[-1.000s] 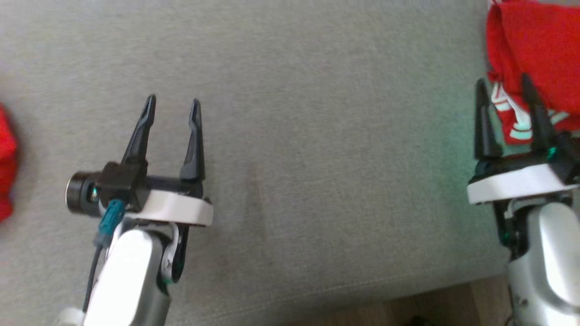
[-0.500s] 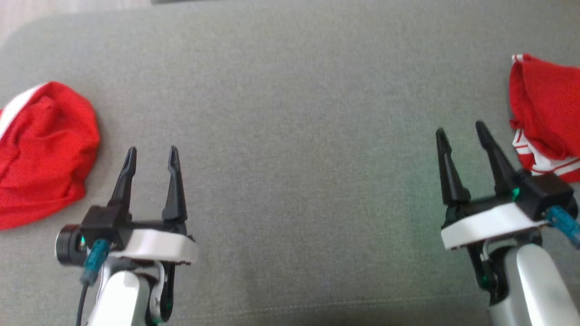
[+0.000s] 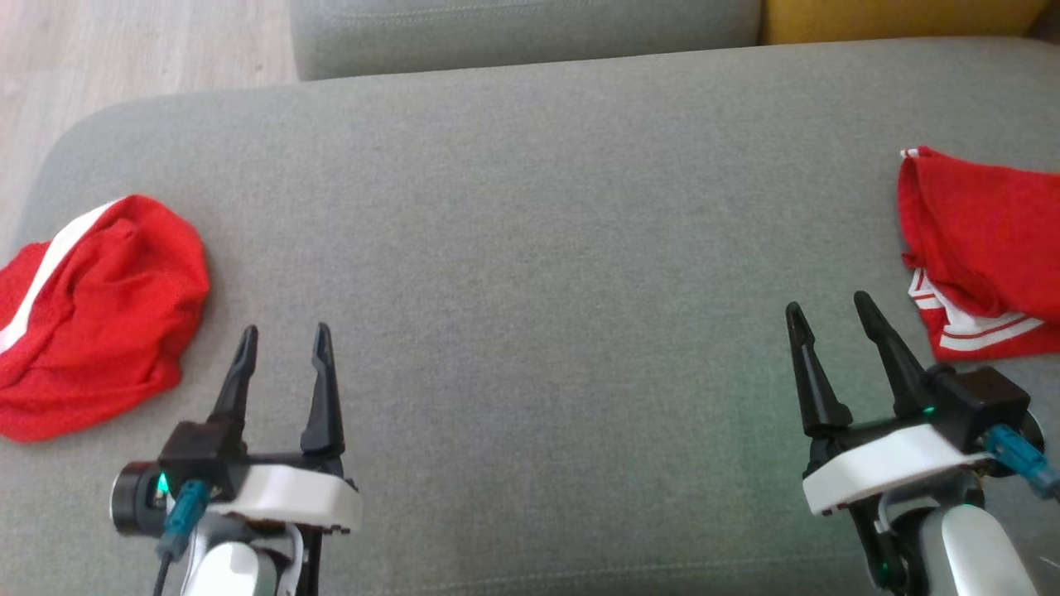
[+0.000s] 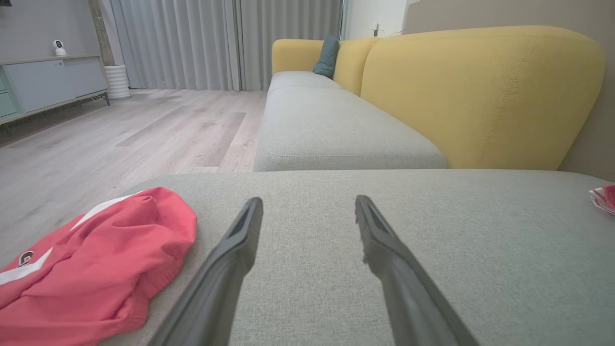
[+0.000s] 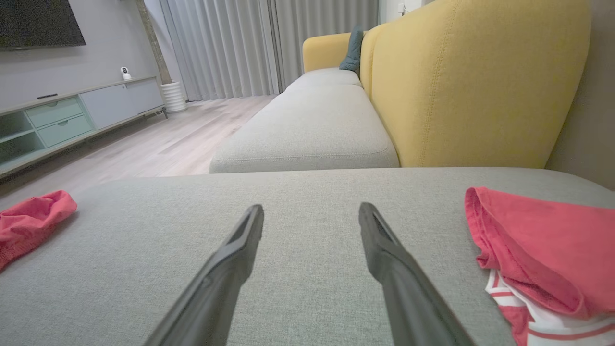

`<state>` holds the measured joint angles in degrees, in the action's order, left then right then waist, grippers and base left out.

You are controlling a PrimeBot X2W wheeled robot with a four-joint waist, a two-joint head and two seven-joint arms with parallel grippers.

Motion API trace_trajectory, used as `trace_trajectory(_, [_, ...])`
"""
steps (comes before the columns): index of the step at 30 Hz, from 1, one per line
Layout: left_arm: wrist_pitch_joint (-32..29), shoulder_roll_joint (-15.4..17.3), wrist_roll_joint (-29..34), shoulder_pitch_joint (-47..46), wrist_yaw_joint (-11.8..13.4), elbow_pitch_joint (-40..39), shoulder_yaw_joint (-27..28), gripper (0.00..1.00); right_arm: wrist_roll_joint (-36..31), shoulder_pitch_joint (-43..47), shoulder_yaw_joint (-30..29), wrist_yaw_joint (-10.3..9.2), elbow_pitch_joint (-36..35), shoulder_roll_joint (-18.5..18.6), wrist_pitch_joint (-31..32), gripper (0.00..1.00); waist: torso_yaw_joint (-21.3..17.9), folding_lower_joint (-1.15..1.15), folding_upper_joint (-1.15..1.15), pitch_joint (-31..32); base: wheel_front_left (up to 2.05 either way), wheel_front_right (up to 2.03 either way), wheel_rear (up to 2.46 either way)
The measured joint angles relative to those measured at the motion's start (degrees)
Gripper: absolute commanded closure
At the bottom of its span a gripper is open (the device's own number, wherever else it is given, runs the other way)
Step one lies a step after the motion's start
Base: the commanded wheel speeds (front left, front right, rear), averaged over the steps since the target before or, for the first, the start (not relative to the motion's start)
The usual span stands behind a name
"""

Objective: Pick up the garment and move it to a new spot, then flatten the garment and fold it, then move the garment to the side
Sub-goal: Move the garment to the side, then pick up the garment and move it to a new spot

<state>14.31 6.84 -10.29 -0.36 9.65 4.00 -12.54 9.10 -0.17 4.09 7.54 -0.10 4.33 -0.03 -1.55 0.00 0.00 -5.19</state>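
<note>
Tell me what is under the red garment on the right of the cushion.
The red garment lies on the grey cushion. A white-striped edge pokes out beneath its near side. Anything else under the folds is covered.

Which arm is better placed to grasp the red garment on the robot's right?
Right. The right gripper, open, is close beside that garment; the left gripper, also open, is far across the cushion, next to the other garment.
</note>
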Motion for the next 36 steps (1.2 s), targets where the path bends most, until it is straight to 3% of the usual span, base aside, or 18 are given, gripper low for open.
trace_trajectory(25, [0.0,0.1,0.0,0.2,0.0,0.4,-0.2,0.00,0.0,0.7,-0.8,0.00,-1.3,-0.3,0.7,0.00,-0.5,0.00,0.00,-0.1,0.00,0.00,0.00])
trace_trajectory(36, [0.0,-0.3,0.0,-0.2,0.3,0.4,0.0,0.00,-0.6,0.9,-1.6,0.00,-3.9,-0.1,2.7,0.00,5.0,0.00,0.00,0.1,0.00,0.00,0.00])
